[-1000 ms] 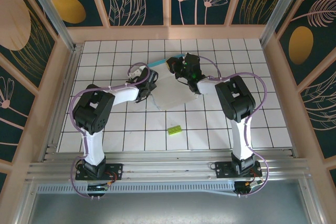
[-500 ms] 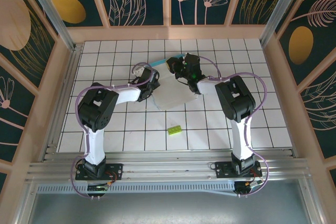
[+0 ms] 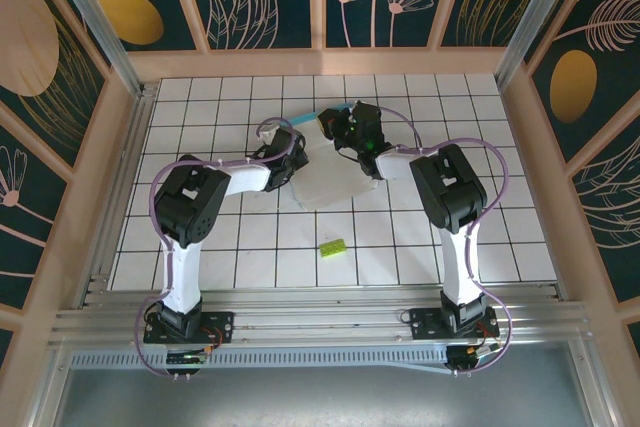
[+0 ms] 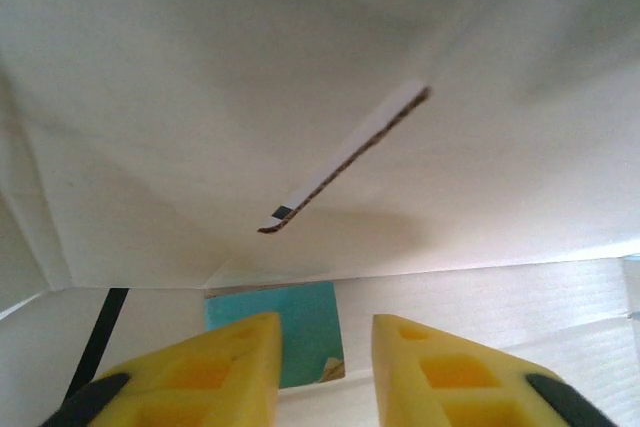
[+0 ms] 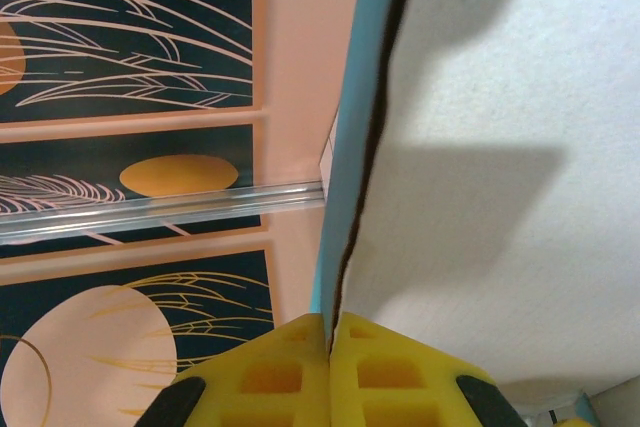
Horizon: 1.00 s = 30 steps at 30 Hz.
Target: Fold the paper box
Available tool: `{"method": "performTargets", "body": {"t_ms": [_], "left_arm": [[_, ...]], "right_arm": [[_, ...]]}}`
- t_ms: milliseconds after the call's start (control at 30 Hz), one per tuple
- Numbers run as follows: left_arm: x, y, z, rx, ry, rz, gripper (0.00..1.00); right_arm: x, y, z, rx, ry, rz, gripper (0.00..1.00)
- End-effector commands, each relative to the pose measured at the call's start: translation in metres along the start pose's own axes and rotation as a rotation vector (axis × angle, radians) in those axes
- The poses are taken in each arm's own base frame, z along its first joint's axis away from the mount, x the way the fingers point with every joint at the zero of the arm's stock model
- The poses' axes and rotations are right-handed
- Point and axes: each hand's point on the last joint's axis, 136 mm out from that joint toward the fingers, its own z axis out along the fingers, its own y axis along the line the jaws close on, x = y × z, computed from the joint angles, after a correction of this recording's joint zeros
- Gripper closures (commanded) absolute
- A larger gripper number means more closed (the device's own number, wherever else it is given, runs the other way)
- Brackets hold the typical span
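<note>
The paper box (image 3: pixel 325 182) lies partly folded in the middle of the table, pale side up, with a teal edge lifted at the back. My right gripper (image 3: pixel 345 132) is shut on that raised panel; its yellow fingers (image 5: pixel 330 342) pinch the sheet's edge (image 5: pixel 365 147), teal on the left face and white on the right. My left gripper (image 3: pixel 288 169) is open at the box's left side. In the left wrist view its tips (image 4: pixel 325 347) stand apart under a white panel (image 4: pixel 300 67), with a teal patch (image 4: pixel 290 322) between them.
A tiny lime-green block (image 3: pixel 332 245) lies on the gridded table (image 3: pixel 500 237) in front of the box. Wooden walls (image 3: pixel 560 187) ring the table. Purple cables loop off both arms.
The left arm has swung right, bringing its gripper closer in against the box's left side. The right gripper holds its place with the panel.
</note>
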Motion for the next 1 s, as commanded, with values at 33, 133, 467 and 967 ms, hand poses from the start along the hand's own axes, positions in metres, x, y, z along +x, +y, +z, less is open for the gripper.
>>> {"method": "performTargets", "body": {"t_ms": [33, 133, 467, 967], "left_arm": [[-0.033, -0.022, -0.042, 0.056, -0.097, 0.064, 0.64], [-0.041, -0.025, -0.062, 0.070, -0.111, 0.109, 0.63], [-0.019, -0.028, -0.081, 0.125, 0.016, 0.068, 0.73], [-0.124, 0.014, -0.132, 0.096, -0.089, 0.452, 0.60]], "right_arm": [[0.001, -0.013, -0.006, 0.074, -0.006, 0.003, 0.93], [0.001, -0.012, -0.006, 0.071, -0.005, 0.003, 0.93], [0.003, -0.014, -0.007, 0.078, 0.004, -0.001, 0.93], [0.005, -0.015, -0.008, 0.080, 0.017, -0.002, 0.93]]}}
